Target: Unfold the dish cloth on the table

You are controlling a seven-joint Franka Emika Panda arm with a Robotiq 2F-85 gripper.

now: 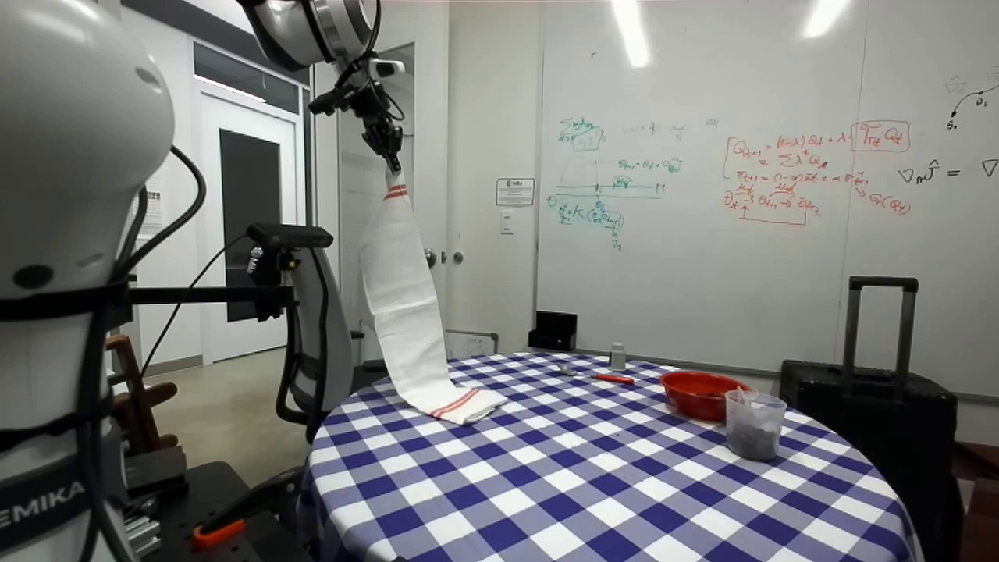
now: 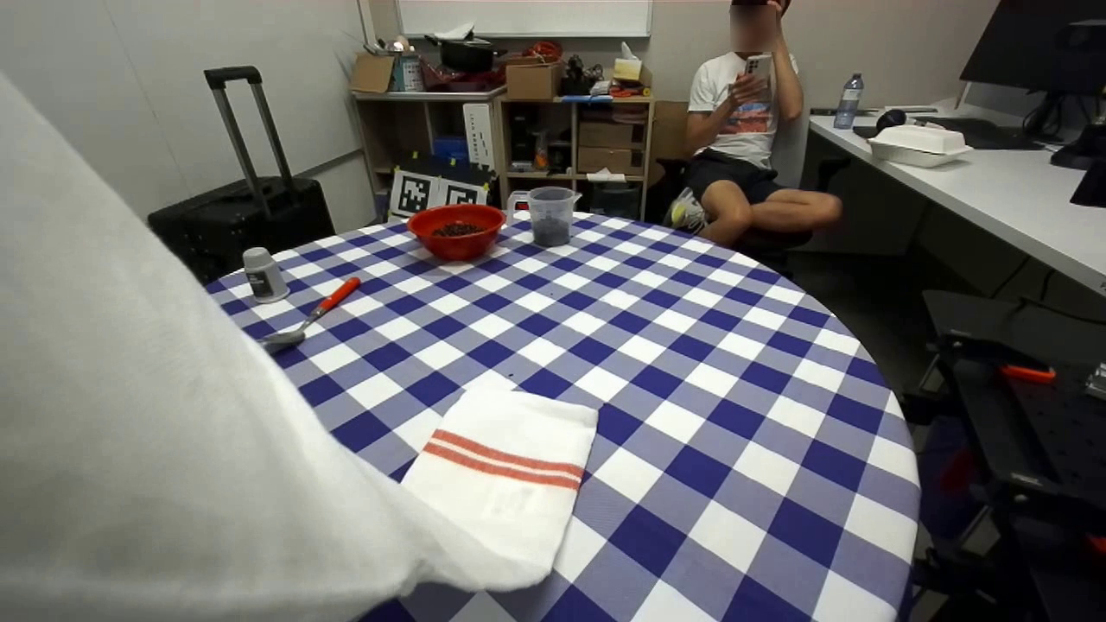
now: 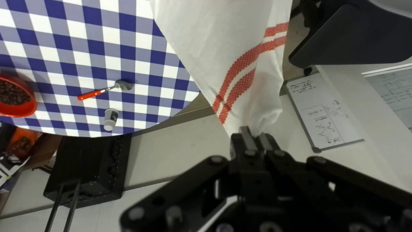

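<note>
The white dish cloth [image 1: 402, 297] has red double stripes near both ends. It hangs as a long strip from my gripper [image 1: 396, 165] high above the table's edge. Its lower end with the red stripes lies on the checkered table [image 1: 577, 484]. In an exterior view the near part of the cloth [image 2: 173, 415] fills the left side, and its striped end lies flat on the tablecloth. In the wrist view my gripper [image 3: 256, 135] is shut on a bunched end of the cloth [image 3: 219, 42]. The gripper is out of view in an exterior view where the cloth looms close.
On the table are a red bowl [image 2: 458, 233] with dark bits in it, a clear cup [image 2: 551, 216], a spoon with a red handle [image 2: 333, 300] and a small grey-white shaker [image 2: 263, 275]. A black suitcase [image 1: 866, 414] stands behind the table. An office chair [image 1: 324, 336] stands near the arm.
</note>
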